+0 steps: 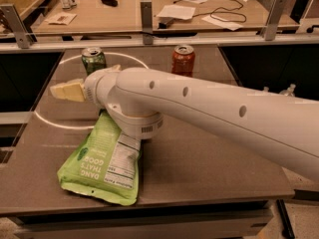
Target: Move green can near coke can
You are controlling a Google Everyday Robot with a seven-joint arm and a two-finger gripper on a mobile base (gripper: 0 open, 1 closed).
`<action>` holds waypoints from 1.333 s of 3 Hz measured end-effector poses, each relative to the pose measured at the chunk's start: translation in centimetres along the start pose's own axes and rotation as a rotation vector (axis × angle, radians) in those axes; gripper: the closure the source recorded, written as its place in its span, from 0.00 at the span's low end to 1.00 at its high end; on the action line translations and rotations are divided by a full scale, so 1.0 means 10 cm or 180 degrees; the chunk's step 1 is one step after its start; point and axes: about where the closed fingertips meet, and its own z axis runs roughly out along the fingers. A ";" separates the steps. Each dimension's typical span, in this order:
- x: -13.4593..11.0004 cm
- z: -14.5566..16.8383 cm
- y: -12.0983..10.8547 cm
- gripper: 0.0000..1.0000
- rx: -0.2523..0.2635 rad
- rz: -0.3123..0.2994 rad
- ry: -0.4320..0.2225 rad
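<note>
The green can [93, 59] stands upright at the back left of the dark table, inside a white circle marking. The coke can [183, 59] stands upright at the back centre, well to the right of the green can. My gripper [65, 90] is at the end of the big white arm [199, 108]. It points left and hovers over the table, just in front of the green can, with an open finger to either side of it. It holds nothing that I can see.
A light-green snack bag [104, 163] lies flat at the front left, partly under the arm's wrist. The table [209, 158] ends close at the front. A metal rail [149, 36] and a desk with papers and cables stand behind. Plastic bottles [289, 89] sit at the right.
</note>
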 end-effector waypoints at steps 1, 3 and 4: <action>-0.05 0.19 0.00 0.00 0.0021 0.0013 -0.0052; -0.08 0.42 0.05 0.00 -0.0036 -0.0080 -0.0115; -0.08 0.47 0.05 0.16 -0.0031 -0.0093 -0.0158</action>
